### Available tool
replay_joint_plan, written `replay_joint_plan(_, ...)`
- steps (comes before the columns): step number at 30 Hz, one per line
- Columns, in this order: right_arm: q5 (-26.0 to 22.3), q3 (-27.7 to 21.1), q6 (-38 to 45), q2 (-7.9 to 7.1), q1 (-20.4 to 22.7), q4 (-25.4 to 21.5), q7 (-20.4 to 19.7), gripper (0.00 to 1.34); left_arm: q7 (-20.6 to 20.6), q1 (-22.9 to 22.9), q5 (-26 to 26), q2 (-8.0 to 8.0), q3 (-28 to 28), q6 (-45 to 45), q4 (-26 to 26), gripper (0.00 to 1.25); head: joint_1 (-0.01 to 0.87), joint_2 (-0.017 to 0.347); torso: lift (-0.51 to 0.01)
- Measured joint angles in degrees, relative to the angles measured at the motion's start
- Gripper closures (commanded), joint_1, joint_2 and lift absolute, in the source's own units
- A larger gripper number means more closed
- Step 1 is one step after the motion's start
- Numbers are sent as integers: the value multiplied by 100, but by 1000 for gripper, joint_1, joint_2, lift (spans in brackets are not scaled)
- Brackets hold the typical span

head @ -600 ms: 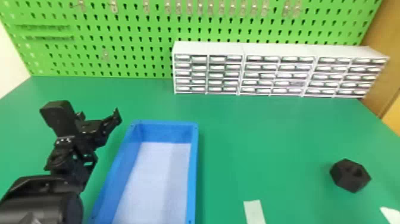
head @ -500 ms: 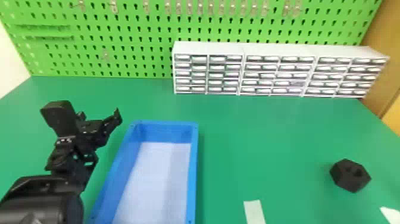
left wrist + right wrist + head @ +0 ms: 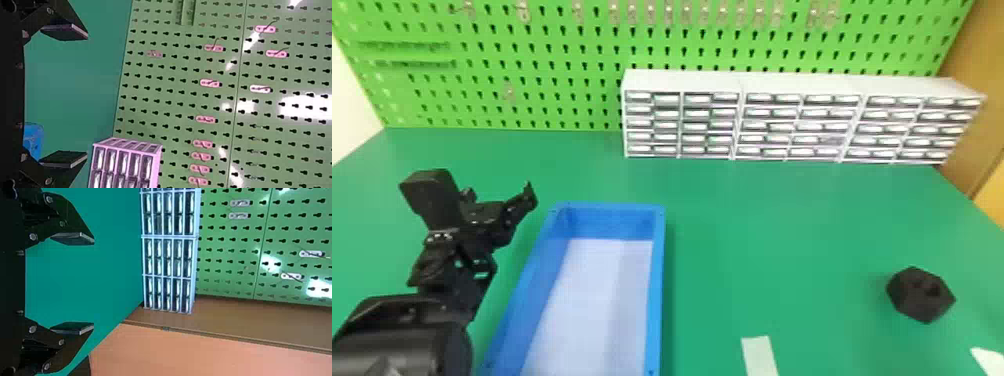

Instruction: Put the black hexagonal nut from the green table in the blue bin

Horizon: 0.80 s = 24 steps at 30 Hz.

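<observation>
The nut (image 3: pixel 921 295) sits on the counter (image 3: pixel 782 225) toward its right edge, well apart from the bin (image 3: pixel 657 290), its dark hollows hard to make out. The bin's near end is cut off by the head view's bottom edge. The left gripper (image 3: pixel 498 193), near the bin's far left corner, and the right gripper (image 3: pixel 88 284) both have their jaws spread apart.

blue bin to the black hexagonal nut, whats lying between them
In the head view, green table surface lies between the blue bin and the black hexagonal nut, plus a pale strip on it, nearer the robot.
</observation>
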Motion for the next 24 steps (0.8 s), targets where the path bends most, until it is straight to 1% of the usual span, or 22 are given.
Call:
replay_joint_plan(14, 5, 34, 90, 0, -7, -1, 0, 492, 0, -3, 3, 0, -7, 0, 0, 202, 666, 32, -100)
replay_joint_plan(21, 50, 88, 501, -4, -28, -64, 0, 493, -2, -3, 3, 0, -3, 0, 0, 202, 666, 32, -100)
replay_joint_plan(24, 81, 145, 774, -72, -41, -107, 0, 493, -4, -3, 3, 0, -5, 0, 0, 202, 666, 32, -100)
